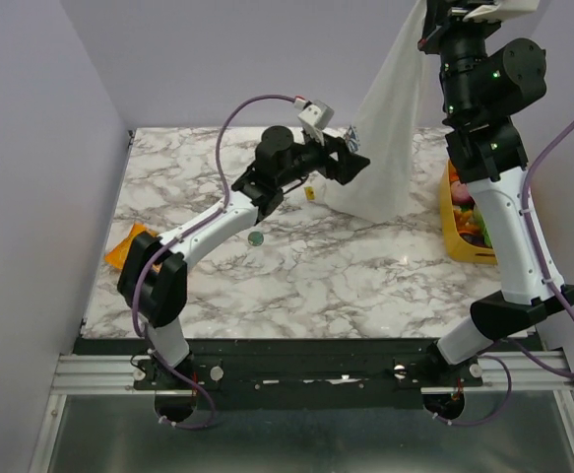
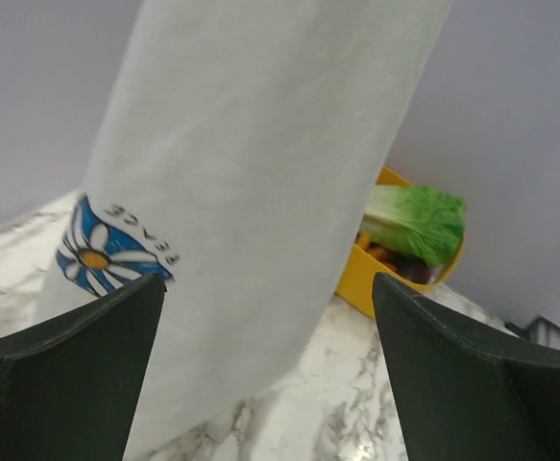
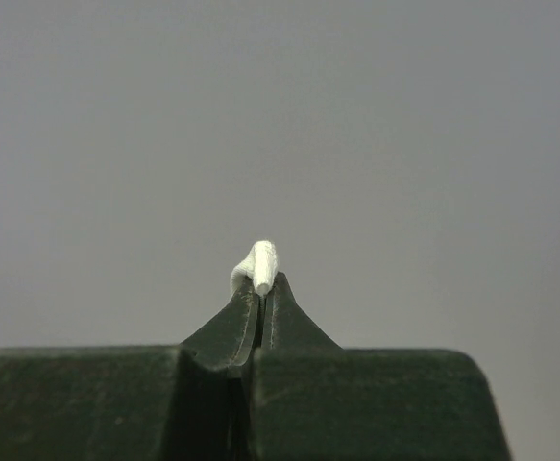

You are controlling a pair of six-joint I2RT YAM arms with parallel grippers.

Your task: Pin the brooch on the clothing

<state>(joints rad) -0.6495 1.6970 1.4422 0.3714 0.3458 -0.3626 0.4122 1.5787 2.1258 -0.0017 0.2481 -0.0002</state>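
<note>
The brooch (image 1: 256, 238) lay loose on the table (image 1: 365, 286), left of the T-shirt (image 1: 390, 128). Just left of the T-shirt, the left gripper (image 1: 349, 161) gaped wide, empty, facing the print. The right gripper (image 3: 260, 288) pinched the T-shirt's top fold, hanging it, presumably for pinning. Right of the T-shirt, a yellow bin (image 1: 451, 229) held lettuce (image 2: 416, 223).

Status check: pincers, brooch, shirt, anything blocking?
Right pincer shut on T-shirt, held raised. Left pincer open, facing flower print. Brooch loose on table, unheld. No obstruction seen.
</note>
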